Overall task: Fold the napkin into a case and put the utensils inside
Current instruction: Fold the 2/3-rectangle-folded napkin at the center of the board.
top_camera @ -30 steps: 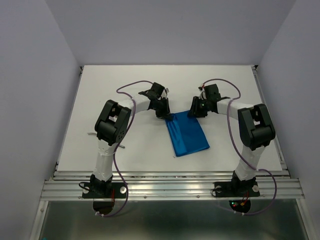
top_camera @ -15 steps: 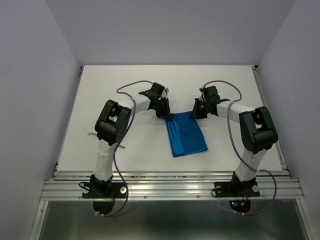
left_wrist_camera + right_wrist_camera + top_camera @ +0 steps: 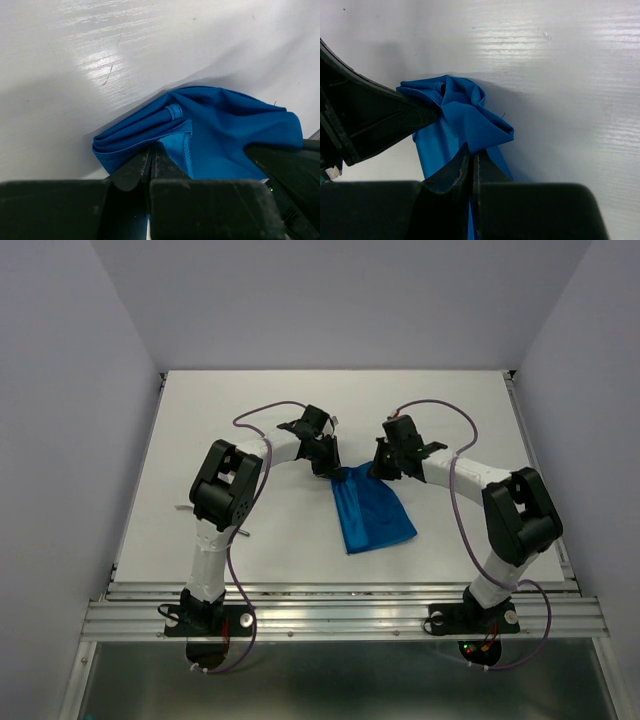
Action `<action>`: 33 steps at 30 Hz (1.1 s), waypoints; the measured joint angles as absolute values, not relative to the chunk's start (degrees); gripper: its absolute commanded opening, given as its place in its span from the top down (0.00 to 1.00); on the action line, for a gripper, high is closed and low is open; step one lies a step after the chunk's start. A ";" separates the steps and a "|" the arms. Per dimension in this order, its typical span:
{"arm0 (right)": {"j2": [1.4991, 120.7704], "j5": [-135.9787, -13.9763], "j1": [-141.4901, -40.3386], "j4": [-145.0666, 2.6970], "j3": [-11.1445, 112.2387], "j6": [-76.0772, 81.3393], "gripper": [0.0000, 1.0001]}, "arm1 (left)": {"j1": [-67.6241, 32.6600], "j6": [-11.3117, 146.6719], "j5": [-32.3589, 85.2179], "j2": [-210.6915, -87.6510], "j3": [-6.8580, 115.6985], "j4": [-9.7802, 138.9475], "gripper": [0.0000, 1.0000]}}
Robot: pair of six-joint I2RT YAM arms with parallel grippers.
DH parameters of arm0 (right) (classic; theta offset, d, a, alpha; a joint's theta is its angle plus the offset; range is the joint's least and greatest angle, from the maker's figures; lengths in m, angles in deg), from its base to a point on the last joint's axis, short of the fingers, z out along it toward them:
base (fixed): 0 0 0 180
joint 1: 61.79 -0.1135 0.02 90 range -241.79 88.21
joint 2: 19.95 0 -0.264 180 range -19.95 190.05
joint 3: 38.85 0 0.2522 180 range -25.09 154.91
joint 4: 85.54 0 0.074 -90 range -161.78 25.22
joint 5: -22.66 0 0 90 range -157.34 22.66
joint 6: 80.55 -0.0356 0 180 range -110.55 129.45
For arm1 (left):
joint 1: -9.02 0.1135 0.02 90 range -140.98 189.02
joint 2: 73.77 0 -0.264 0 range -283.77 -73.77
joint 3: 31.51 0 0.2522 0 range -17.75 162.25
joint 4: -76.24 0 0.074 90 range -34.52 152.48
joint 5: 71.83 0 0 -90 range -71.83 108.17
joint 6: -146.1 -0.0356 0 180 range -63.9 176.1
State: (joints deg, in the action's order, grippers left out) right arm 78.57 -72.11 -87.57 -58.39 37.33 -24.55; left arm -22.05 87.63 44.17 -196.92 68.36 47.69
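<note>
Napkin [image 3: 372,515] on the table [image 3: 460,410]; far corners clamped in closed left fingers [image 3: 131,169] and closed right fingers [image 3: 451,170]

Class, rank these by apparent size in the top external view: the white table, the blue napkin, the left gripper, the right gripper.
Largest: table.
Next: napkin.
Smallest: left gripper and right gripper, which look alike, so unranked.

The white bench [image 3: 250,410] carries a creased blue napkin [image 3: 372,510], folded and lying just right of the frame's centre. At centre left, a slim grey utensil [image 3: 180,507] lies mostly hidden under an arm.
</note>
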 measured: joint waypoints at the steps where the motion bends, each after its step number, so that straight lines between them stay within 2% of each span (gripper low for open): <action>1: 78.64 -71.22 -88.27 -57.98 37.61 -24.97 0.99 | -22.05 87.63 44.17 -196.92 68.36 47.69 1.00; 15: 85.00 -62.50 -96.97 -53.43 46.16 -28.29 0.99 | -22.05 87.65 44.28 -196.48 67.35 48.94 1.00; 33: 91.47 -61.25 -97.95 -53.34 48.60 -30.48 0.99 | -22.05 87.67 43.18 -194.62 64.58 50.91 1.00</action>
